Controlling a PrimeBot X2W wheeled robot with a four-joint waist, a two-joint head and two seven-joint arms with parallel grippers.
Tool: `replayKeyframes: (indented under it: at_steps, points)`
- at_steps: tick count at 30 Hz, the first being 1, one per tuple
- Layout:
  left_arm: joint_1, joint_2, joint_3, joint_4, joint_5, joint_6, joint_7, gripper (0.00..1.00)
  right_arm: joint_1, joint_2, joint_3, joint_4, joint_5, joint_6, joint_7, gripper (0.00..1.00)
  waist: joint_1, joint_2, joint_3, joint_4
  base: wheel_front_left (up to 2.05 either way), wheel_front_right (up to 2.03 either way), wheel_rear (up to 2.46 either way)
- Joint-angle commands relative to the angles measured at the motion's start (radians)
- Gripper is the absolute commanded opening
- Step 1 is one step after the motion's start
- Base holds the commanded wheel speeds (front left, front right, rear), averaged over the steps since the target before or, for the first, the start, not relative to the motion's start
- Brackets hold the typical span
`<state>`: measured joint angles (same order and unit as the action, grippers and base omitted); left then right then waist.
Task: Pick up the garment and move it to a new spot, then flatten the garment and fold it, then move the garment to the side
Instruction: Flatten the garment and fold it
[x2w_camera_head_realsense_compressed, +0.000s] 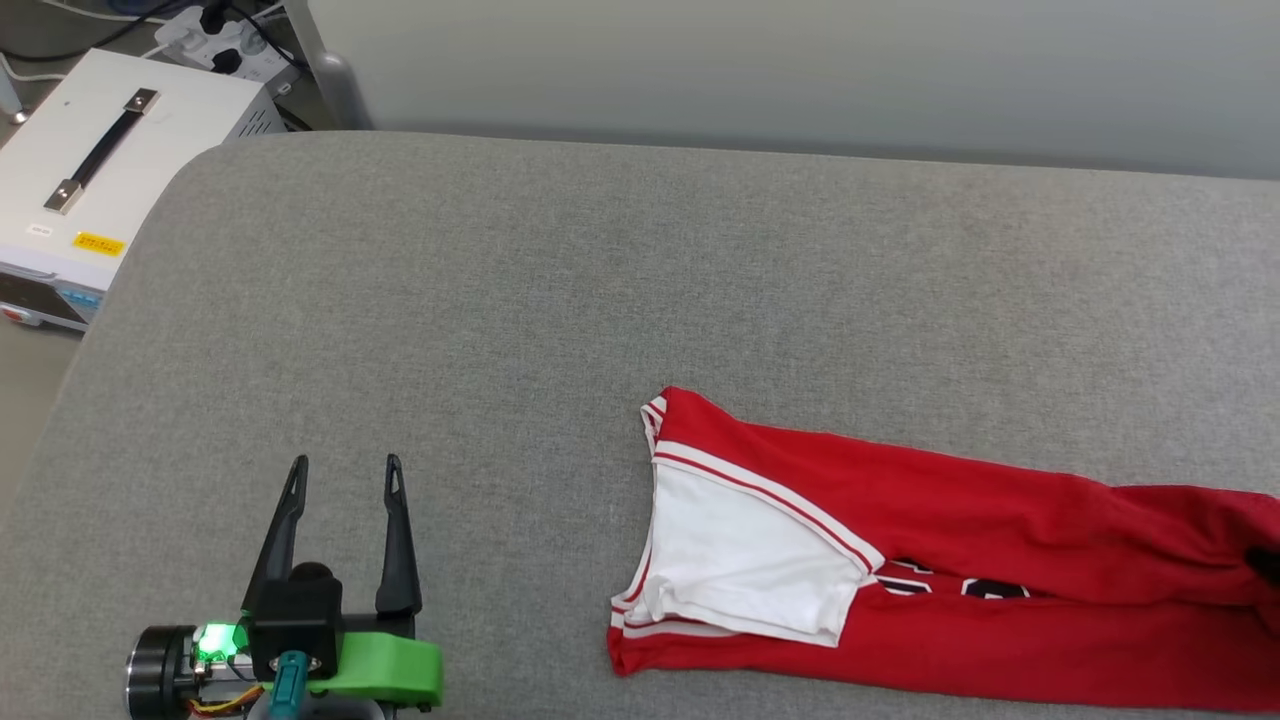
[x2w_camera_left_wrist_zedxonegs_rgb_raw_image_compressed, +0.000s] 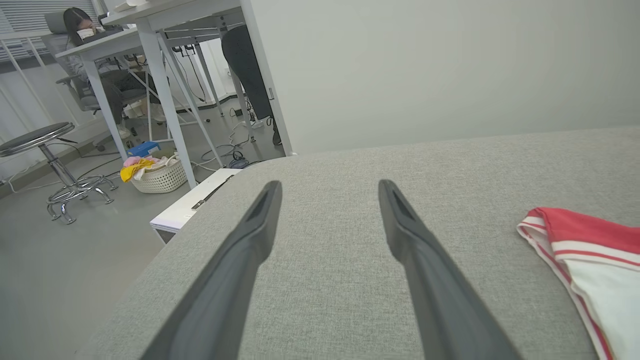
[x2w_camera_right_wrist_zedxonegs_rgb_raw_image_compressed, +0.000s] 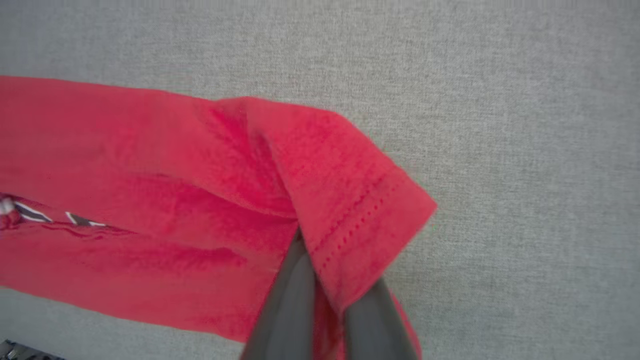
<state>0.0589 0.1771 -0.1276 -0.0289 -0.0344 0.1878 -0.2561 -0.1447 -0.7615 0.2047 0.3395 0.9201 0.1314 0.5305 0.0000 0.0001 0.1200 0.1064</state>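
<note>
The garment (x2w_camera_head_realsense_compressed: 900, 500) is a red jersey lying as a long folded band on the grey padded table (x2w_camera_head_realsense_compressed: 500, 300), towards the front right. A white sleeve (x2w_camera_head_realsense_compressed: 740, 550) with striped trim rests on its left end, and bits of black lettering show to the right of it. In the right wrist view my right gripper (x2w_camera_right_wrist_zedxonegs_rgb_raw_image_compressed: 330, 272) is shut on a raised red hem corner of the garment (x2w_camera_right_wrist_zedxonegs_rgb_raw_image_compressed: 150, 175), its fingertips hidden under the cloth. My left gripper (x2w_camera_head_realsense_compressed: 345, 465) stands open over bare table at the front left, well left of the garment (x2w_camera_left_wrist_zedxonegs_rgb_raw_image_compressed: 590, 250). Nothing is between the fingers of the left gripper (x2w_camera_left_wrist_zedxonegs_rgb_raw_image_compressed: 330, 186).
A white box with a black handle (x2w_camera_head_realsense_compressed: 100, 170) stands beyond the table's rounded left edge. A pale wall runs behind the table. The left wrist view shows a stool (x2w_camera_left_wrist_zedxonegs_rgb_raw_image_compressed: 45, 150), a laundry basket (x2w_camera_left_wrist_zedxonegs_rgb_raw_image_compressed: 155, 175), desks and a seated person (x2w_camera_left_wrist_zedxonegs_rgb_raw_image_compressed: 85, 35) off to the left.
</note>
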Motion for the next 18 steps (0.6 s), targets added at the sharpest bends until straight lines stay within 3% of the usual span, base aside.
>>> replayKeyframes:
  at_steps: [1,9,18]
  points:
    - [0.020,-0.007,0.002,0.004,0.009,-0.006,-0.006,1.00,0.015,0.005,-0.004,-0.035,0.025,-0.001,0.009,0.00,0.0000,-0.0001,-0.009,-0.005,0.00,0.00,0.00]
    - [0.018,-0.019,-0.011,0.009,0.017,-0.017,-0.006,1.00,0.057,0.036,0.005,-0.284,0.110,-0.001,0.086,0.00,0.0000,-0.0001,-0.008,-0.011,0.00,0.00,0.00]
    - [-0.011,-0.036,-0.032,0.021,0.021,-0.026,-0.006,1.00,-0.010,0.118,0.084,-0.450,0.055,-0.001,0.145,0.00,0.0000,-0.0001,0.021,0.013,0.00,0.00,0.00]
